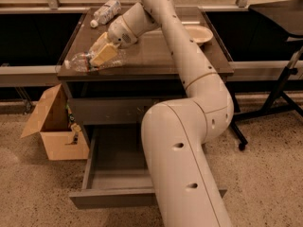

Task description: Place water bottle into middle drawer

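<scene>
Your gripper sits in the upper left of the frame, low over the front left part of the dark brown tabletop. It is right on the long clear crinkled plastic water bottle, which lies on its side with its white cap towards the left edge. The gripper has clamped it. The wide shallow dark-grey middle drawer stands pulled open at lower centre. A shorter bottle lies at the table's back left, and a cream plate at the right.
</scene>
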### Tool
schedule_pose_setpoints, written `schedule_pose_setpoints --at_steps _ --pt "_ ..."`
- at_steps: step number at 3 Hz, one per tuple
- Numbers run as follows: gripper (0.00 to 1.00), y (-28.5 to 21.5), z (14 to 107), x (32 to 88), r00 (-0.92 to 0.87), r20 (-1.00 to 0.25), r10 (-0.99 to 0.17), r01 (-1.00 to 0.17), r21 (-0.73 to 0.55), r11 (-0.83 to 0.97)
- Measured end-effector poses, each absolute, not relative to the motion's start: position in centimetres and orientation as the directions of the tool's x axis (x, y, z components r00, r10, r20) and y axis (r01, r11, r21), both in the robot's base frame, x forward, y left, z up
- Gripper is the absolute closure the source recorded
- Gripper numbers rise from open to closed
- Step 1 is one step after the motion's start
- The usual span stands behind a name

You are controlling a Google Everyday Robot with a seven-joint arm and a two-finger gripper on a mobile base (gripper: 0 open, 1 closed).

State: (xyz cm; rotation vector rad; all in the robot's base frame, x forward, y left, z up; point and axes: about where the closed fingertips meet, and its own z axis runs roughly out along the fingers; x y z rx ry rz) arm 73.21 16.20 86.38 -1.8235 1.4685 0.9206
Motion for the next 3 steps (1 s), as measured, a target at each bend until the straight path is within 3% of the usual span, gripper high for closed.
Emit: schedule_pose_setpoints --at_steps 1,3 --pt "1.00 16.2 86.4 73.2 0.141 -0.822 -0.552 -0.980 -0.038 -0.194" --pt "1.00 16.9 89.4 70.8 0.138 -0.915 -0.378 -0.979 -0.068 -0.193"
